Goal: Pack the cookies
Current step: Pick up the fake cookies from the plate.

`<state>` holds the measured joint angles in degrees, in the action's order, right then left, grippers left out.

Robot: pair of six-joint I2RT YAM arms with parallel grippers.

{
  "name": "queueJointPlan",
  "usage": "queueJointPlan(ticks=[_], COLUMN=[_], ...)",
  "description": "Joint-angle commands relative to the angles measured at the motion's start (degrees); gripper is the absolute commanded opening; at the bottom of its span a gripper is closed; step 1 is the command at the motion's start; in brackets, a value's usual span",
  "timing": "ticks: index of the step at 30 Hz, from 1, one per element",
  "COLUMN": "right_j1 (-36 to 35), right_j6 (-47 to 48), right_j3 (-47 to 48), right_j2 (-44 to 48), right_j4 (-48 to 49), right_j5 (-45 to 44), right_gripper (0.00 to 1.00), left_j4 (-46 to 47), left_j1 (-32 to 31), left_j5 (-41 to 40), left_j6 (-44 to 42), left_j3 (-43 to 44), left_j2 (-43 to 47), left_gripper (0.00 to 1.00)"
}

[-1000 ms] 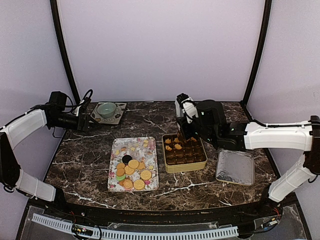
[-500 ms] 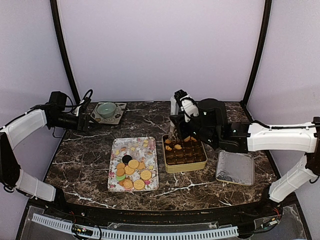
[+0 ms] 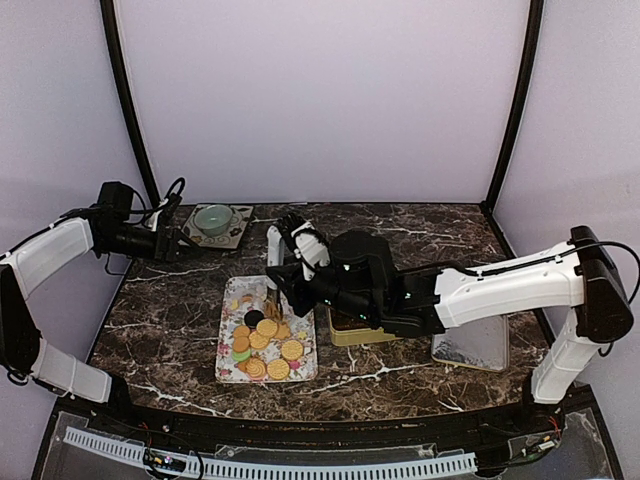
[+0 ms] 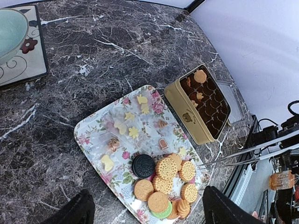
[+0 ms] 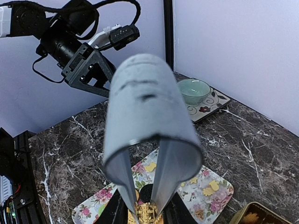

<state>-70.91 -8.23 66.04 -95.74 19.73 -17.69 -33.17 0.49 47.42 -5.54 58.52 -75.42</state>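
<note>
Right gripper [image 5: 146, 211] is held nearly level over the flowered tray [image 4: 93, 135]. Its two fingers [image 5: 166, 172] are drawn close on pale grey tongs, the tongs' tips at a golden waffle-patterned biscuit; whether they actually pinch it I cannot tell. Left gripper [image 3: 176, 244] is spread wide with nothing between its fingers, held above the table's 10 o'clock corner.

Pale lilac walls [image 3: 320, 100] close in the cell, with black poles [image 3: 125, 110] rising at the back corners. The table [image 3: 150, 320] is dark marble veined with white. The right arm [image 3: 500, 285] reaches from 4 o'clock across the middle toward 9 o'clock, covering most of the gold tin [image 4: 184, 105] at the centre in the top view. The flowered tray lies just beside the tin at its 9 o'clock. A silvery tray [image 3: 470, 340] lies at the tin's 3 o'clock. At the table's 10 o'clock, a patterned mat [image 4: 28, 65] carries a pale-green bowl [image 4: 9, 28].

The cookies [image 4: 166, 170] overlap in a cluster at the 6 o'clock end of the flowered tray. Most are golden, with a dark brown one [image 4: 143, 165] at the cluster's 12 o'clock edge and a green one [image 4: 163, 212]. A couple of golden ones sit in the tin's brown paper cups [image 4: 212, 100].
</note>
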Motion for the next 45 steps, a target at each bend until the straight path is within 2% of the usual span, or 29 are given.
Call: queueJointPlan(ticks=[1,6,11,22,45], right_j1=[-1.3,-2.3,-3.3,-7.3,-8.7], right_j6=[-2.5,-2.2,-2.1,-1.0,-1.1], right_j3=[4.0,6.1,6.0,5.6,5.1], right_j2=[-2.7,-4.9,-5.2,-7.5,-11.5], right_j4=[6.3,5.0,3.6,3.1,1.5], right_j5=[2.6,5.2,6.8,3.8,2.2], right_gripper=[0.24,0.32,0.35,0.40,0.41], left_j4=[-1.2,-1.7,-1.7,-3.1,-3.3], left_j1=[0.3,0.3,0.3,0.3,0.3], left_j5=[0.1,0.1,0.2,-0.2,0.4], left_j6=[-0.6,-0.8,-1.1,-2.5,-1.7], left_j3=[1.6,2.0,2.0,2.3,2.0], left_j2=[0.8,0.7,0.7,0.5,2.8], left_gripper=[0.83,0.84,0.84,0.84,0.84])
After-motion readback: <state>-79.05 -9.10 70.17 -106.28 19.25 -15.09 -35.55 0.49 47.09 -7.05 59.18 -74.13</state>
